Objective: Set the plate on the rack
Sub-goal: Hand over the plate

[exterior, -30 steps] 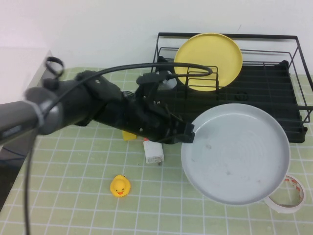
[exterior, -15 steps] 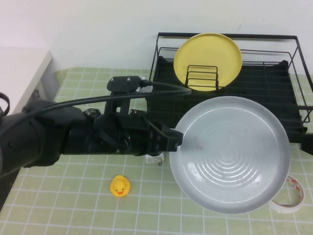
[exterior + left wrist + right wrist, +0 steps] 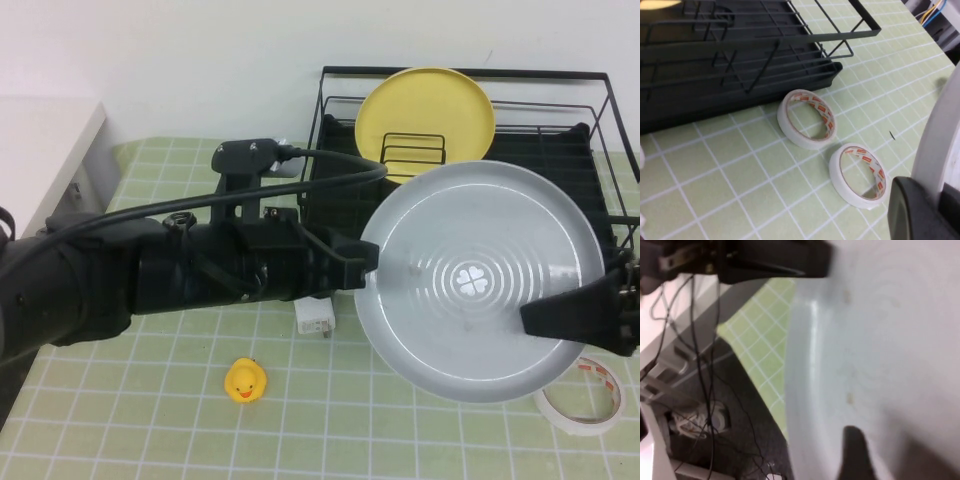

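Observation:
The pale grey-blue plate (image 3: 480, 290) is held in the air in front of the black wire rack (image 3: 560, 175), face up toward the camera. My left gripper (image 3: 368, 272) is shut on the plate's left rim; the rim (image 3: 945, 135) shows clamped between its pads in the left wrist view. My right gripper (image 3: 540, 318) reaches in from the right at the plate's lower right rim, open, with one finger (image 3: 855, 455) over the plate's face (image 3: 890, 340). Its other finger is hidden behind the plate.
A yellow plate (image 3: 425, 115) stands upright in the rack's back left. A rubber duck (image 3: 246, 380) and a white charger (image 3: 315, 318) lie on the green checked mat. Two tape rolls lie front right, one hidden behind the plate in the high view.
The left arm has raised and tilted the plate toward the rack. The right gripper has come in from the right edge and now reaches the plate's lower right rim.

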{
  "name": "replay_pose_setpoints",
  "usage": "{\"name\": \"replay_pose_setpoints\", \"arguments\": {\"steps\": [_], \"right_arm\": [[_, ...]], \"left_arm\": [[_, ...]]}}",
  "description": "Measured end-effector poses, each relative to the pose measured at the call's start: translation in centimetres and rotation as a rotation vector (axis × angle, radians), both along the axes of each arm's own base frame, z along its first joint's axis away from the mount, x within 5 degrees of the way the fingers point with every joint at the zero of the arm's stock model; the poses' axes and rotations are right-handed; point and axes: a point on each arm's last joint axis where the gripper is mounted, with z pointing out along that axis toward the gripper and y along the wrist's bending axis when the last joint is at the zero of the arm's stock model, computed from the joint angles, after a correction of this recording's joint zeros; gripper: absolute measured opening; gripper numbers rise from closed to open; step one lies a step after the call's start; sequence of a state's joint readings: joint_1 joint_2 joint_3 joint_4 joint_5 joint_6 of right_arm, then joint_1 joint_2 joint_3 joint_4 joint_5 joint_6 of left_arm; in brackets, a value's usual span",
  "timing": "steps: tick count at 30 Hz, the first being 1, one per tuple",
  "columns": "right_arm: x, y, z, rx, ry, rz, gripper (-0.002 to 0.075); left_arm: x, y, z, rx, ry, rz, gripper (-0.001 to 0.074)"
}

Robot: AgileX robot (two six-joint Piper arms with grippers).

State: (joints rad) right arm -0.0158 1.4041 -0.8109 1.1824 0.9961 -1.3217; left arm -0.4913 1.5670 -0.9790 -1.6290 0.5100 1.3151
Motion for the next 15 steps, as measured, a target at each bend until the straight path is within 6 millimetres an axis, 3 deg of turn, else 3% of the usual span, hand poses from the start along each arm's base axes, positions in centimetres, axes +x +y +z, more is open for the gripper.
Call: {"name": "replay_pose_setpoints", "arguments": {"steps": [2, 6, 12, 15], "right_arm": [[0.2, 0.5, -0.2, 0.012, -0.022, 0.025, 0.0382], [0.7, 0.9, 0.1, 0.06, -0.092, 0.027, 0.0179], [1.4, 0.9, 0.2, 0.061, -0.161, 0.019, 0.0173], [2.2, 1.0, 0.6, 0.057, -0.196, 0.028, 0.0166]], "left_arm": [[0.0, 0.0, 0.0, 0.005, -0.012, -0.001, 0.0004], [0.1, 0.1, 0.0, 0.017, -0.032, 0.003, 0.0005], [0.2, 0.2, 0.1, 0.019, -0.041, 0.018, 0.0009], [0.3, 0.4, 0.3, 0.012, -0.04, 0.026, 0.0057]]}}
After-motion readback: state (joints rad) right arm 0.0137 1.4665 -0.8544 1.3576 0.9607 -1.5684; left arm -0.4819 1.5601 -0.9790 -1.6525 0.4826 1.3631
